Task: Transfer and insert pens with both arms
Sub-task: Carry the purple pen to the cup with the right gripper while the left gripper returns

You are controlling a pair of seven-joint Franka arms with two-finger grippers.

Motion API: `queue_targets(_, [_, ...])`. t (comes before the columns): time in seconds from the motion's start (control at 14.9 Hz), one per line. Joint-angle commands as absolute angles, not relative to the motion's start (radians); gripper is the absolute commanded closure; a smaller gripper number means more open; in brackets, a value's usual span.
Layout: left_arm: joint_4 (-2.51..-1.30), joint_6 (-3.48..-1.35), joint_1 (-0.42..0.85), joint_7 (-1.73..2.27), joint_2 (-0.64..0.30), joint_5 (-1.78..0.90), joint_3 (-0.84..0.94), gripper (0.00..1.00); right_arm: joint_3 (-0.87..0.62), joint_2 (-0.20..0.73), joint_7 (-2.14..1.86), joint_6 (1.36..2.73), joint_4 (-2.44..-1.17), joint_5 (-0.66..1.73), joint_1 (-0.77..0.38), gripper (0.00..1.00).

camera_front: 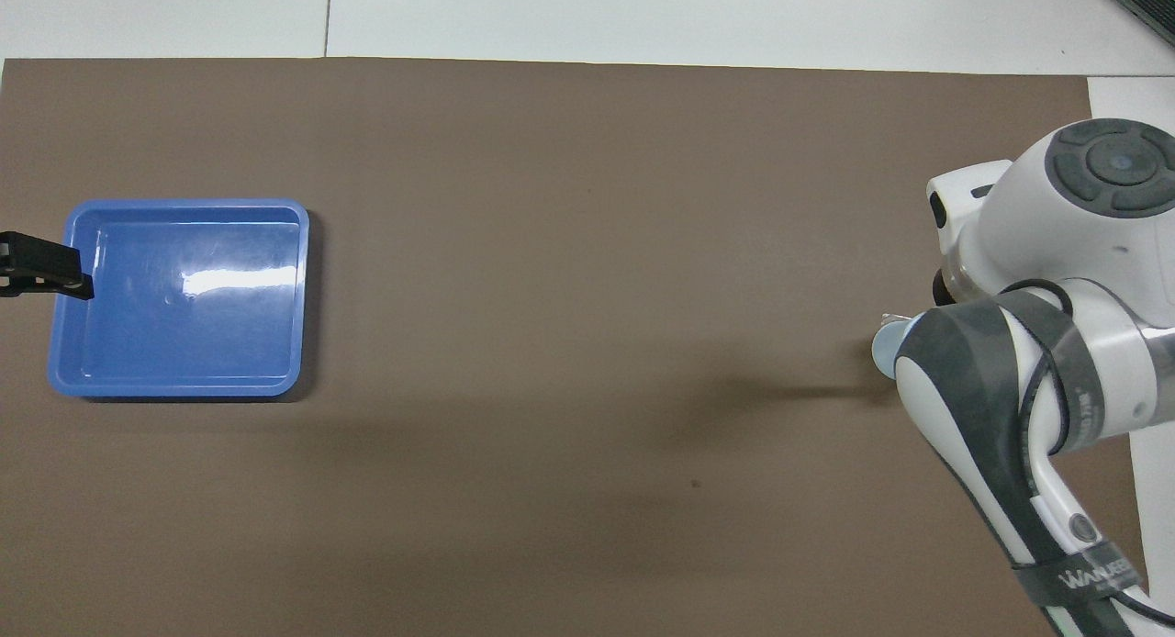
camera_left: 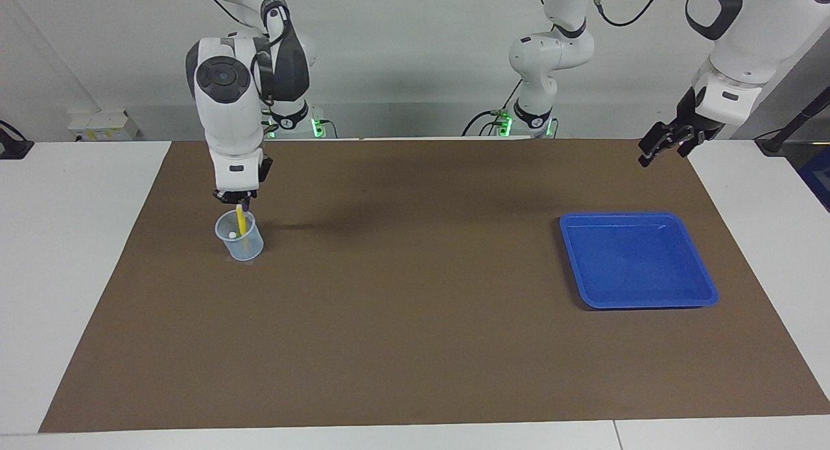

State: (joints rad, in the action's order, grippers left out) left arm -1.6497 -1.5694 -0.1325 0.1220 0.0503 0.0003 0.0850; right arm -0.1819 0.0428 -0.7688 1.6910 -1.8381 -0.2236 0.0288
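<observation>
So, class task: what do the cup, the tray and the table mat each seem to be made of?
Cup: probably clear plastic, since the yellow pen shows through its wall. Tray: likely glossy moulded plastic, with a bright glare streak on its floor. Mat: matte brown sheet, perhaps paper or felt; no shine.

Right arm point(camera_front: 1056, 343) hides most of the cup point(camera_front: 883, 348).
</observation>
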Motion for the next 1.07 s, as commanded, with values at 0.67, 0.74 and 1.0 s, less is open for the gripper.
queue_targets(0.67, [-1.555, -1.503, 0.034, 0.049, 0.051, 0.021, -0.046, 0.00, -0.196, -0.021, -0.785, 1.908, -2.042, -0.054, 0.160, 0.39])
queue_targets(0.74, [-1.574, -1.525, 0.037, 0.049, 0.060, 0.023, -0.043, 0.00, -0.196, -0.021, -0.773, 1.908, -2.039, -0.054, 0.160, 0.05])
queue_targets(1.0, [-1.615, -1.569, 0.060, 0.048, 0.075, 0.021, -0.041, 0.00, -0.198, -0.025, -0.629, 1.872, -1.991, -0.054, 0.146, 0.00])
